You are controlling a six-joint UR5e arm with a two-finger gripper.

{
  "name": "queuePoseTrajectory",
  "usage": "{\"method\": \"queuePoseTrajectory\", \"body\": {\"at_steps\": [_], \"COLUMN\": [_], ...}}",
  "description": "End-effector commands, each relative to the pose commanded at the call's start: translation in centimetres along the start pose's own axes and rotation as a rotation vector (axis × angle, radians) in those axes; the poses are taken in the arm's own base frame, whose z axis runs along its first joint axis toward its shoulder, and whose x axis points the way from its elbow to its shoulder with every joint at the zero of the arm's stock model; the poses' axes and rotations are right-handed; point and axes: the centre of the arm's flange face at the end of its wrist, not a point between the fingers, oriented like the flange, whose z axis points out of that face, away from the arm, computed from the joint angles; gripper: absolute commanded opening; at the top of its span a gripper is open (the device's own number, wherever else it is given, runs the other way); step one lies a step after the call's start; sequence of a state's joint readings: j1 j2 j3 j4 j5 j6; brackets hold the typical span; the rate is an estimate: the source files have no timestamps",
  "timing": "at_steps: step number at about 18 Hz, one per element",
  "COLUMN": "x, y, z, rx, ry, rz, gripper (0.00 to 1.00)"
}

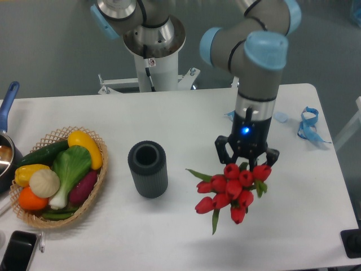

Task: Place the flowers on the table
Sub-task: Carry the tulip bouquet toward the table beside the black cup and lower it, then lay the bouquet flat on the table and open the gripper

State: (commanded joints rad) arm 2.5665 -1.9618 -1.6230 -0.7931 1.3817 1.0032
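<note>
The flowers (232, 189), a bunch of red tulips with green leaves, are at the right half of the white table (186, 113), their heads pointing toward the front edge. My gripper (246, 161) points down at a slant over the stem end of the bunch, and its dark fingers (223, 149) straddle it. The stems are hidden under the gripper, which appears shut on them. I cannot tell whether the heads touch the tabletop.
A dark grey cylindrical vase (148, 168) stands left of the flowers. A wicker basket (34, 220) of vegetables is at the left, with a pan (4, 152) and a phone (17, 252) beside it. A blue ribbon (308, 124) lies at the back right.
</note>
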Motion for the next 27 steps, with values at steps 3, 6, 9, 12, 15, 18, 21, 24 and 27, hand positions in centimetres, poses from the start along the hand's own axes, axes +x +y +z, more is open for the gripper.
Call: {"method": "queuePoseTrajectory", "body": {"at_steps": [3,6,9,12,15,18,21,24,27], "x": [1.3,1.6,1.9,2.5,2.8,2.7,2.5,2.8,2.7], "y": [-0.5,-0.6,-0.5,-1.2,-1.3,-1.6,-1.9,-2.5,-2.5], "z": [3.4,5.8,7.6,9.6,10.6,11.4,12.2,12.5,12.2], "rx": [-0.095,-0.129,-0.193,-0.241,-0.248,-0.246,-0.245,-0.242,-0.24], "ry": [0.002,0.022,0.006,0.001,0.013,0.019,0.021,0.021,0.018], "rz": [0.032,0.04,0.059,0.095,0.098,0.099,0.099,0.105,0.107], "gripper": [0.45,0.45,0.45,0.45,0.45,0.45,0.45,0.45,0.56]}}
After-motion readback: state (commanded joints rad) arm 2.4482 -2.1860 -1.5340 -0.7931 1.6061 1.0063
